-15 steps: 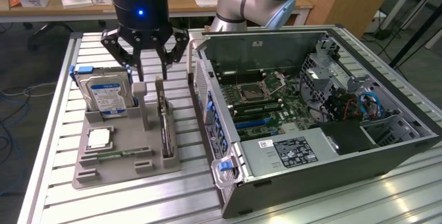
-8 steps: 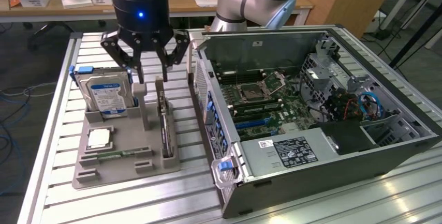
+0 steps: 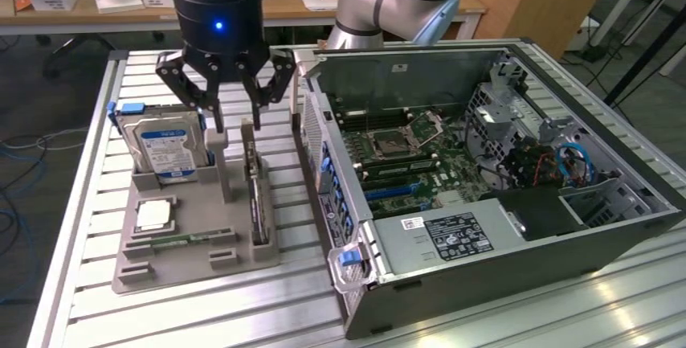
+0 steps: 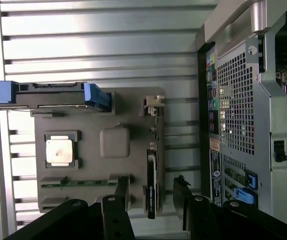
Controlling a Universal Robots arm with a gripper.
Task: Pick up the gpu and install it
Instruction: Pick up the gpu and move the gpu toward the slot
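Observation:
The gpu stands on its long edge in a slot of the grey holder tray, its metal bracket end toward the back. In the wrist view it is a thin dark strip. My gripper hovers just above the card's middle, open. In the wrist view my gripper has one black finger on each side of the card's edge, with gaps between fingers and card. Nothing is held.
The tray also carries a silver hard drive with blue rails, a square processor chip and a green memory stick. The open computer case lies just to the exterior view's right of the tray on the slatted metal table.

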